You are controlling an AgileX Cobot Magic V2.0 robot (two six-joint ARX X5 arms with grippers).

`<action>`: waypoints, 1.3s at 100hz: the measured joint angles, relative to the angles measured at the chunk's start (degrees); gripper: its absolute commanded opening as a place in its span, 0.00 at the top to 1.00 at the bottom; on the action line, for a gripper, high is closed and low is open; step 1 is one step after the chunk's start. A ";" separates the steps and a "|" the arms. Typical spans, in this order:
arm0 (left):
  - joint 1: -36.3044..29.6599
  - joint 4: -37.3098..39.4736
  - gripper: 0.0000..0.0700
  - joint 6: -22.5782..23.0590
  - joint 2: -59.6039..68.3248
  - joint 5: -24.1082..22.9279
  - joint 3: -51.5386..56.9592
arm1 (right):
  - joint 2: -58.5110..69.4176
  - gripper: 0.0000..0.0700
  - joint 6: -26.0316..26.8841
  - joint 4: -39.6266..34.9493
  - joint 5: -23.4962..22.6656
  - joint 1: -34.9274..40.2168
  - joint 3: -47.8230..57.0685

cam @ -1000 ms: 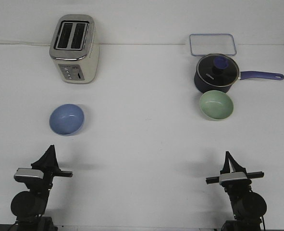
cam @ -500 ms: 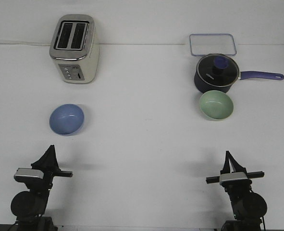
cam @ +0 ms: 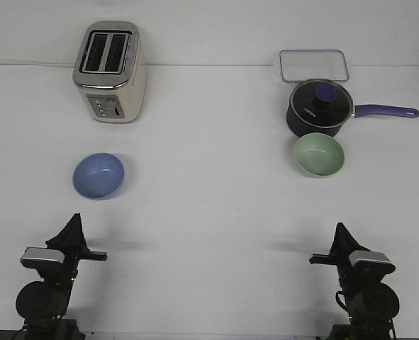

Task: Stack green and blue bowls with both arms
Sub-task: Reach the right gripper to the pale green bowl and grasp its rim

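Observation:
The light blue bowl (cam: 98,176) sits upright on the white table at the left. The pale green bowl (cam: 320,155) sits upright at the right, just in front of the saucepan. Both bowls are empty and far apart. My left gripper (cam: 74,219) rests at the front left, some way in front of the blue bowl, its fingers together in a point. My right gripper (cam: 342,228) rests at the front right, in front of the green bowl, also closed to a point. Neither holds anything.
A cream toaster (cam: 110,71) stands at the back left. A dark blue lidded saucepan (cam: 319,107) with its long handle pointing right stands behind the green bowl. A clear rectangular container (cam: 313,65) lies behind the pan. The table's back edge runs behind them.
The right arm's wrist has turned to the right, its silver block now angled. The left arm and both bowls have not moved.

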 measured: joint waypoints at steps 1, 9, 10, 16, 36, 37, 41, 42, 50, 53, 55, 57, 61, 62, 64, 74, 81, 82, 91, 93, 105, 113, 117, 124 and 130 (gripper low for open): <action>0.00 0.02 0.98 0.00 0.00 0.00 0.00 | 0.59 0.99 0.28 -0.55 0.26 0.00 1.05; 0.00 0.02 0.98 0.00 0.00 0.00 0.00 | 4.55 0.99 1.20 -4.07 3.10 0.00 7.45; 0.00 0.02 0.98 0.00 0.00 0.00 0.00 | 5.25 0.99 1.36 -4.57 3.41 0.00 8.35; 0.00 0.02 0.98 0.00 0.00 0.00 0.00 | 9.57 0.96 1.44 -7.30 3.69 0.00 13.49; 0.00 0.02 0.98 0.00 0.00 0.00 0.00 | 27.50 0.13 0.44 -17.25 2.71 -0.02 30.05; 0.00 0.02 0.98 0.00 0.00 0.00 0.00 | 28.46 0.13 0.39 -17.64 2.71 -0.02 30.80; 0.00 0.02 0.98 0.00 0.00 0.00 0.00 | 32.26 0.13 0.33 -19.10 2.67 -0.02 33.64; 0.00 0.02 0.98 0.00 0.00 0.00 0.00 | 33.16 0.13 0.31 -19.34 2.69 -0.02 34.25; 0.00 0.02 0.98 0.00 0.00 0.00 0.00 | 40.76 0.14 0.20 -20.50 2.73 -0.02 39.04; 0.00 0.02 0.98 0.00 0.00 0.00 0.00 | 43.56 0.14 0.04 -20.50 2.73 -0.13 40.61; 0.00 0.02 0.98 0.00 0.00 0.00 0.00 | 45.40 0.14 -0.04 -20.48 2.73 -0.28 41.64; 0.00 0.02 0.98 0.00 0.00 0.00 0.00 | 47.47 0.14 -0.15 -20.41 2.71 -0.46 42.60; 0.00 0.00 0.98 0.00 0.00 0.00 0.00 | 51.19 0.14 -0.26 -20.44 2.71 -0.87 44.39; 0.00 0.00 0.98 0.00 0.00 0.00 0.00 | 52.13 0.14 -0.33 -20.46 2.69 -0.96 44.81; 0.00 0.02 0.98 0.00 0.00 0.00 0.00 | 53.88 0.14 -0.48 -20.52 2.45 -1.14 45.72; 0.00 0.02 0.98 0.00 0.00 0.00 0.00 | 62.90 0.17 -1.31 -20.92 1.55 -2.64 50.71; 0.00 0.02 0.98 0.00 0.00 0.00 0.00 | 69.07 0.17 -1.90 -21.46 0.96 -3.67 54.42; 0.00 0.02 0.98 0.00 0.00 0.00 0.00 | 69.94 0.18 -2.05 -21.57 0.96 -3.82 54.97; 0.00 0.02 0.98 0.00 0.00 0.00 0.00 | 77.53 0.18 -3.08 -22.12 0.74 -5.05 59.23; 0.00 0.02 0.98 0.00 0.00 0.00 0.00 | 79.06 0.18 -3.19 -22.21 0.57 -5.31 60.06; 0.00 0.02 0.98 0.00 0.00 0.00 0.00 | 87.34 0.18 -3.69 -22.38 -1.44 -6.80 64.24; 0.00 0.02 0.98 0.00 0.00 0.00 0.00 | 91.71 0.18 -3.89 -22.53 -2.03 -7.63 66.60; 0.00 0.02 0.98 0.00 0.00 0.00 0.00 | 93.64 0.18 -4.04 -22.51 -2.10 -7.96 67.65; 0.00 0.02 0.98 0.00 0.00 0.00 0.00 | 96.35 0.18 -4.11 -22.40 -2.34 -8.46 69.02; 0.00 0.02 0.98 0.00 0.00 0.00 0.00 | 98.27 0.20 -4.26 -22.34 -3.28 -8.85 69.81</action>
